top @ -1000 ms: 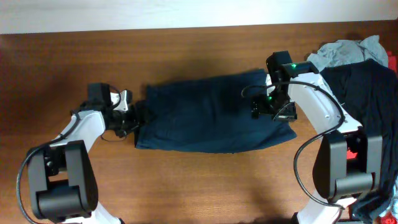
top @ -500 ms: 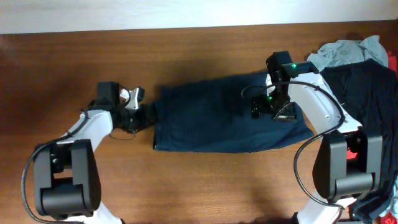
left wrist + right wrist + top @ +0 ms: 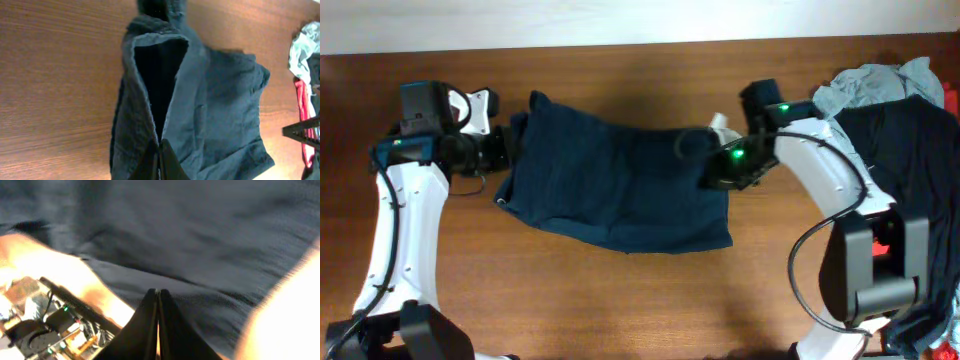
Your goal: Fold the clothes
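— What changed on the left just then?
— My left gripper (image 3: 508, 150) snapped shut on the left edge of the shorts (image 3: 620, 195). A second before, it had sat open beside that edge. Then it pinched the hem and carried it up toward the far left of the table (image 3: 620, 70). In the wrist view the edge gaped open above my closed fingers (image 3: 170, 162).
— And the shorts themselves?
— They slid left with me. They lay mid-table with the left end lifted and the rest draped on the wood, no fold in them yet.
— The right side?
— My right gripper (image 3: 712, 162) had hung wide over the right end half a second earlier. It closed too and came inward. Its wrist view was blurred, but the tips met above the dark cloth and the fabric lay flat there in the overhead view, so I judged it held nothing.
— The pile (image 3: 900, 120) far right?
— Same place, untouched.
— So where did that leave the fold?
— Only the left end gripped, I reckoned, and ready to lift one half over the other. The risk was a thin pinch slipping.
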`<state>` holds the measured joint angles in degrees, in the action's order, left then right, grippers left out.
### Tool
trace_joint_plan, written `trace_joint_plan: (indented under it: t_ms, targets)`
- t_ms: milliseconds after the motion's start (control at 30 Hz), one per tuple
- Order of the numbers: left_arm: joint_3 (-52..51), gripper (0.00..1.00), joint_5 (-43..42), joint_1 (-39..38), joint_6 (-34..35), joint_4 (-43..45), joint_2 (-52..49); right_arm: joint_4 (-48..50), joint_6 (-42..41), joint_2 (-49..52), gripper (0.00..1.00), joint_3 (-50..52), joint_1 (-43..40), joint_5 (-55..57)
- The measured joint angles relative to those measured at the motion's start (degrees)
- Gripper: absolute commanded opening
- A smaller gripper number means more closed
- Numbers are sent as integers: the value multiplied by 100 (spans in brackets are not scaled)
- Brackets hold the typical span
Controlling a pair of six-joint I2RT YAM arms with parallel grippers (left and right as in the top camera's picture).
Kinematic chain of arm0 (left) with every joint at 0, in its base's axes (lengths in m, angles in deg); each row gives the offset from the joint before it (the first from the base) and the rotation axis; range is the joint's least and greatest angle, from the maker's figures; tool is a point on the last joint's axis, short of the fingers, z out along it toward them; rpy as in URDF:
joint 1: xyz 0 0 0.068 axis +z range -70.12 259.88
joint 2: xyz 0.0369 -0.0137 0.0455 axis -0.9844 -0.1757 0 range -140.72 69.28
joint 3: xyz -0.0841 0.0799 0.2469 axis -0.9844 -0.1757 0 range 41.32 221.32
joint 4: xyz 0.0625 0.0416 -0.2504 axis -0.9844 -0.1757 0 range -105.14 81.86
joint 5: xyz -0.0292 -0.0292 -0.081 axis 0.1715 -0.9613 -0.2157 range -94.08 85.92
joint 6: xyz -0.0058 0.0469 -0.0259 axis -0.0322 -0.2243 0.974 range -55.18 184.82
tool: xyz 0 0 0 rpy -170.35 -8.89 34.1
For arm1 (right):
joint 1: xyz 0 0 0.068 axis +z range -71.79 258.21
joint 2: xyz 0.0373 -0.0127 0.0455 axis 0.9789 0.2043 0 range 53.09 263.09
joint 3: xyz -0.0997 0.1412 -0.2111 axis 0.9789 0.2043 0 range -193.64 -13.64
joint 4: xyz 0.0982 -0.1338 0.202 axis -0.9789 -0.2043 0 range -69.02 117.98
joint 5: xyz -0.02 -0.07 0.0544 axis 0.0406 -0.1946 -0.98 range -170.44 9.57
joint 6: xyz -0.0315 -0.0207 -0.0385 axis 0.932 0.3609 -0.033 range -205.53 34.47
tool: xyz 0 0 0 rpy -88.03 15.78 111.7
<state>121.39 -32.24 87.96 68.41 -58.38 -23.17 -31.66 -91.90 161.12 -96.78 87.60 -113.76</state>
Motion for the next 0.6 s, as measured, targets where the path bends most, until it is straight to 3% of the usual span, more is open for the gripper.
trace_joint_plan:
  t_ms: [133, 300, 600]
  targets:
    - [20, 1, -116, -197, -15, -22, -2, 428, -153, 0, 4, 0, 691, -208]
    - [297, 1, -208, -485, 109, -57, -2, 1156, -1064, 136, 4, 2, 1443, 72]
    - [1248, 1, -282, -935, 535, -83, -2, 2898, -2100, 1517, 4, 46, 2087, -264]
